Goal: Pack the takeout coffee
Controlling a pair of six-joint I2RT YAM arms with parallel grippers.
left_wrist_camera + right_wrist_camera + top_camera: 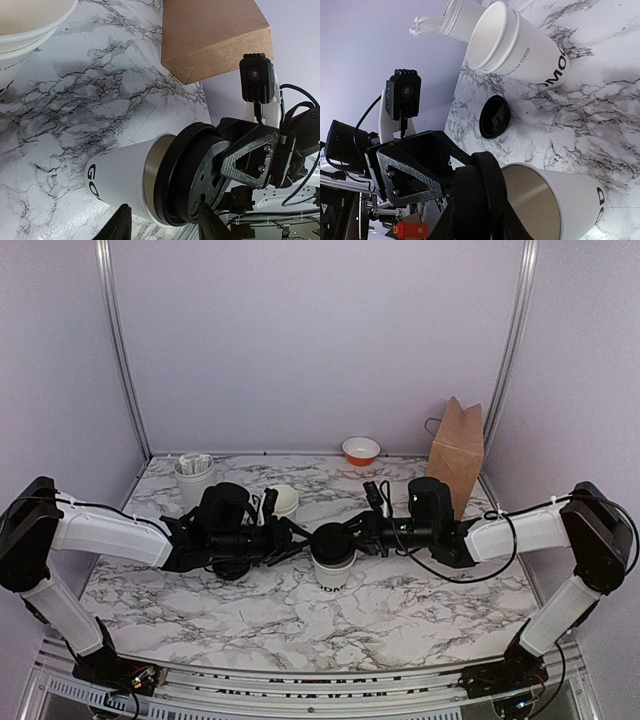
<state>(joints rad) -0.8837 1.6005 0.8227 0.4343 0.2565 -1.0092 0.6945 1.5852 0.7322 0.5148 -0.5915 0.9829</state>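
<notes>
We begin with the grey-veined white marble worktop (200, 610), where both arms reach inward and meet at its middle. The tall brown paper bag (457, 455) stands upright at the far right corner, well apart from them, and a stack of nested white paper cups (520, 45) stands behind the meeting point. Between the arms is the takeout coffee, a small white paper cup with dark lettering (120, 177), upright, with the round black plastic lid (182, 170) at its mouth. We judge the step in hand to be capping. Both wrist views show a strip of the cup's inner wall between rim and lid, so the lid looks tilted or only partly on, not snapped down. The right tool (358, 532) is drawn narrow at the lid's edge and, as we read it, has hold of the lid, though black on black makes the contact hard to see. The left tool (298, 536) stands well open just beside the cup, its fingers (119, 226) to either side of the cup's top; we cannot tell whether they touch it. The next move, in our view, calls for levelling the lid over the rim and pressing evenly while the cup is steadied, since an off-centre push could tip it. Bagging would follow. A second black round lid (494, 116) lies flat near the stack.
</notes>
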